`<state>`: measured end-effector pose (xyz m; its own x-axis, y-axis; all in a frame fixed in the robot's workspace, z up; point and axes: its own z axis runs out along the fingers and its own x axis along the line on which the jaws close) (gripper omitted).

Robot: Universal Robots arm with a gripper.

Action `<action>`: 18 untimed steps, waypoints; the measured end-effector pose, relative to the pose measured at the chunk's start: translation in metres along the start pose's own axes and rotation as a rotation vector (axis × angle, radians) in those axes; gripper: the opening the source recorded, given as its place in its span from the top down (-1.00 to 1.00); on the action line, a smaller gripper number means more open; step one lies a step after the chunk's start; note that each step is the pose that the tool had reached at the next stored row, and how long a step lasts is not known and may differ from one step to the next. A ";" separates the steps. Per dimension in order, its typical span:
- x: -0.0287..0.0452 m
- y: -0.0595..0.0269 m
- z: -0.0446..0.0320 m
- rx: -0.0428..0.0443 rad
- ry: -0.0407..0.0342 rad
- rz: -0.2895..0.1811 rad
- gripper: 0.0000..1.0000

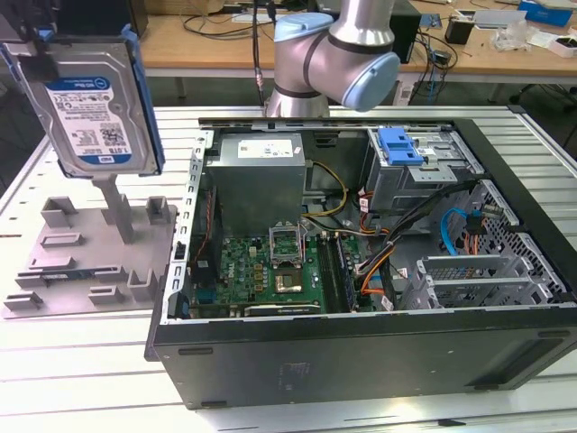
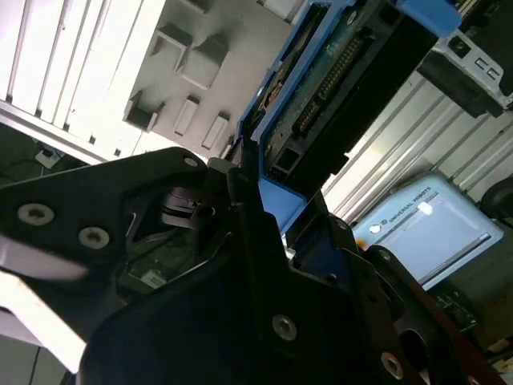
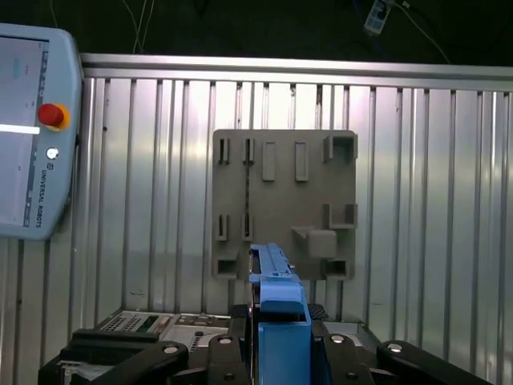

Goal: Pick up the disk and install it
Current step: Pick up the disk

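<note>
Transport was the step in hand: gripper [image 3: 280, 349] pinched the disk [image 1: 95, 99] upright above the fixture plate [image 1: 63, 262], drive cage [image 1: 419, 167] well apart, not yet reached.

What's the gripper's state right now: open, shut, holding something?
Gripper: shut on the disk, holding it upright above the fixture plate.

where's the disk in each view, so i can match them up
Exterior view: disk raised at the exterior view's left, above the grey fixture plate.
Second wrist view: disk connector side showing, clamped in the pincer.
First wrist view: disk edge-on, before the plate.
Shared landmark: the fixture plate.
</note>
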<state>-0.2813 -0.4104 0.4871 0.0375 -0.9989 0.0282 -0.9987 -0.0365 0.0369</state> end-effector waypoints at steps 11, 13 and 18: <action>0.0331 -0.0458 -0.0047 -0.0001 0.0001 0.000 0.26; 0.0380 -0.0534 -0.0054 0.0000 0.0000 0.000 0.26; 0.0505 -0.0736 -0.0072 -0.0001 0.0000 0.000 0.26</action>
<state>-0.2056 -0.4580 0.4930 0.0376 -0.9989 0.0282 -0.9986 -0.0366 0.0370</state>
